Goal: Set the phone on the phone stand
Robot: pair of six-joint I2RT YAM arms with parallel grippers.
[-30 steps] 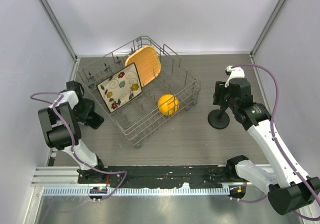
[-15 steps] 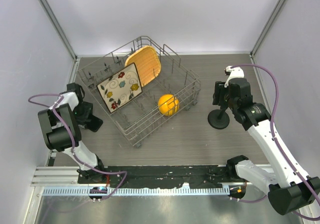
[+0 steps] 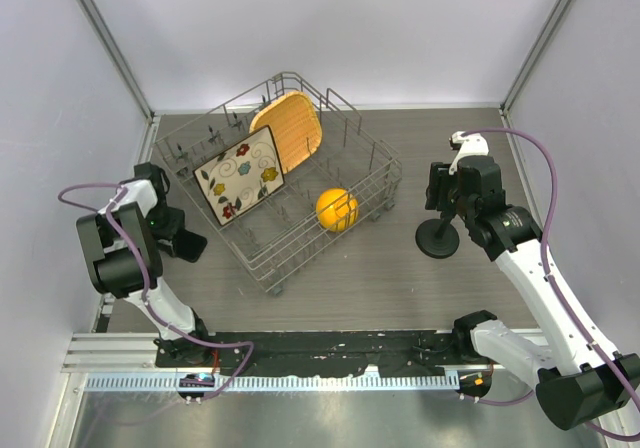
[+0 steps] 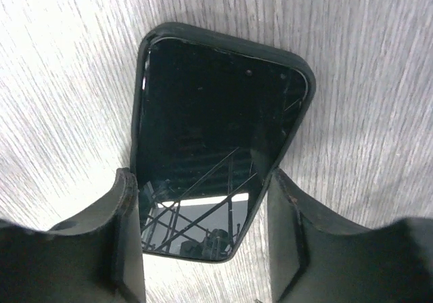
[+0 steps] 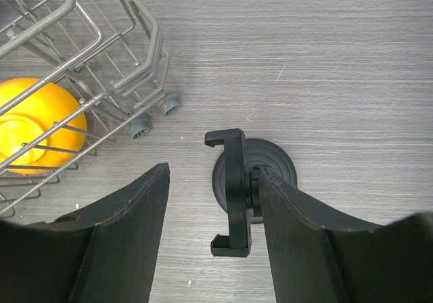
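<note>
The phone [image 4: 216, 100], a flat black slab, lies on the wooden table at the far left. My left gripper [image 4: 201, 181] has closed on the phone, and its two fingers straddle the phone's near end, close against its sides. In the top view the left gripper [image 3: 183, 242] covers only part of the phone. The phone stand [image 3: 438, 236] is black, with a round disc base [image 5: 279, 162] and a clamp-shaped holder head [image 5: 235, 195]. It stands on the table right of the rack. My right gripper [image 5: 212, 176] is open around the head. Its right finger is against the stem and its left finger is apart.
A wire dish rack [image 3: 372, 158] fills the middle of the table. It holds a floral square plate [image 3: 240, 175], a tan woven plate [image 3: 290, 128] and an orange bowl [image 3: 337, 209]. The rack's wheeled corner [image 5: 152, 110] is just left of the stand. Walls close off both sides.
My left gripper has shifted slightly to the left along the table near its edge. The right arm and the stand have not moved.
</note>
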